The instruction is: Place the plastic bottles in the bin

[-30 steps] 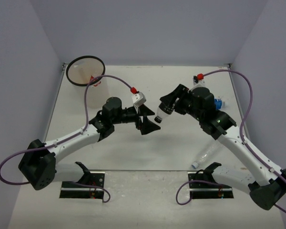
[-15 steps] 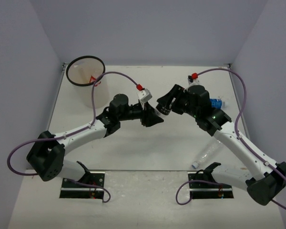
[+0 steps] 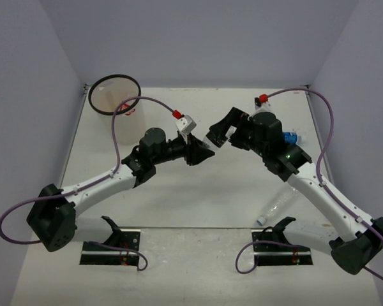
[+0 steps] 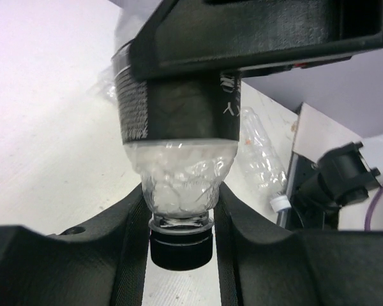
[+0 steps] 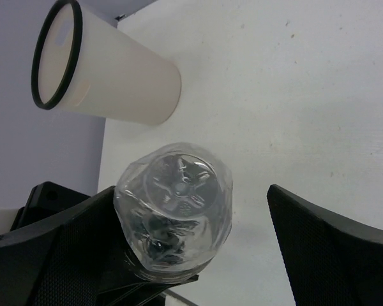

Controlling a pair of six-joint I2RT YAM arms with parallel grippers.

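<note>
Black-labelled bottle (image 4: pixel 179 175) hangs mid-air over the desk (image 3: pixel 179 191), neck pinched tight in the left gripper (image 4: pixel 179 220). Right gripper (image 5: pixel 191 210) gapes wide around its base. Bin (image 5: pixel 127 89) sits far-left corner.

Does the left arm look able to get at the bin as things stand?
Probably yes: the bin stands at the far-left corner, on the left gripper's side, only bare table between them.

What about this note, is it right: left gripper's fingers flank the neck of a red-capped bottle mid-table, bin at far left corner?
Wrong cap colour: the left wrist view shows the bottle in the left gripper has a black cap, not red. The rest stands.
</note>
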